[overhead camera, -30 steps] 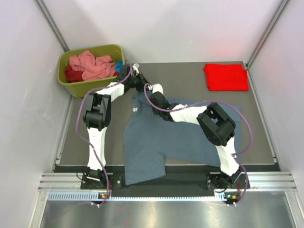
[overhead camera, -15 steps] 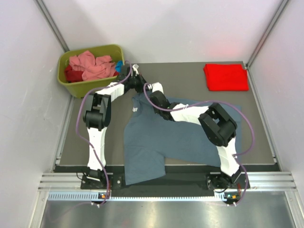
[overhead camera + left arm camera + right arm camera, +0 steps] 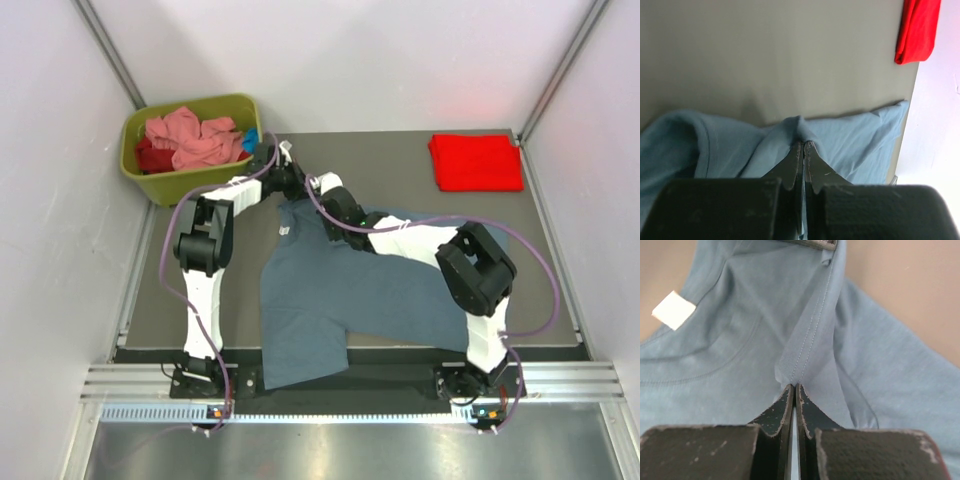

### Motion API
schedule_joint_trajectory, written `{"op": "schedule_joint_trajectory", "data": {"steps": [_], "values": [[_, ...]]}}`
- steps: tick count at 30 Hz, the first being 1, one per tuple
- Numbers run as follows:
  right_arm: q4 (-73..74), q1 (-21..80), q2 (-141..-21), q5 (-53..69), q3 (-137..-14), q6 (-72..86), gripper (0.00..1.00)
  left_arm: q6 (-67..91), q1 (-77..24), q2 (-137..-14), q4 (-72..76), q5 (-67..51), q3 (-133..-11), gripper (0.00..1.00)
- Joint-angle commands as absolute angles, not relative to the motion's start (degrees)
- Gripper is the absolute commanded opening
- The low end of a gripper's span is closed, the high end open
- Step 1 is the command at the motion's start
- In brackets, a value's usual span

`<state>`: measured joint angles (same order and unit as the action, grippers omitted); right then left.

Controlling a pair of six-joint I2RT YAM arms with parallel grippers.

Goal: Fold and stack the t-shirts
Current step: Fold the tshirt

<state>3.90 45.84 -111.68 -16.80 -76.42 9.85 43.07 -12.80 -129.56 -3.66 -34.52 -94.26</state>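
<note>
Your right arm (image 3: 478, 270) has swung its elbow out toward the right side of the counter (image 3: 400, 160) since a second ago, and its wrist has slid a touch along the shirt. Your left arm (image 3: 205, 245) has barely shifted.

Your left tool (image 3: 803, 146) is clenched, jaws pressed together on a pinched-up ridge of the slate blue-grey t-shirt (image 3: 320, 300), with fabric tenting right at the tips. Your right tool (image 3: 794, 388) is clenched too, gripping a fold of the same shirt along a stitched seam near the collar. The white neck label (image 3: 673, 310) sits left of that grip in the right wrist view, inside the neckline.

From above, both tools meet close together at the shirt's far-left corner, near the olive-green bin (image 3: 150, 185). The shirt lies spread and rumpled across the middle of the counter, partly under the right forearm. Its near hem runs past the counter's near edge over the dark rail.

The red t-shirt (image 3: 476, 162) lies folded flat at the far-right corner, well apart from the grey one. Salmon pink t-shirts (image 3: 195, 140) are heaped in the bin, with a dark red t-shirt (image 3: 150, 158) tucked at its left side. You can't tell from above how high the pinched fabric sits off the counter.
</note>
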Motion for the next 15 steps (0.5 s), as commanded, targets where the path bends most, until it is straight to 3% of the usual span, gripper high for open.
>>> {"op": "schedule_joint_trajectory", "data": {"steps": [1, 10, 15], "values": [[5.4, 45.2, -106.7, -11.1, -75.2, 8.1, 0.0, 42.7, -12.3, -124.2, -5.2, -33.4, -92.6, 0.0], [10.6, 41.1, -103.7, -3.3, -75.0, 3.3, 0.0, 38.9, -12.5, -116.3, -24.4, -23.5, -93.1, 0.0], [12.9, 40.6, -103.3, 2.3, -75.2, 0.6, 0.0, 38.1, -12.8, -110.8, -26.7, -21.0, -88.1, 0.0]]}}
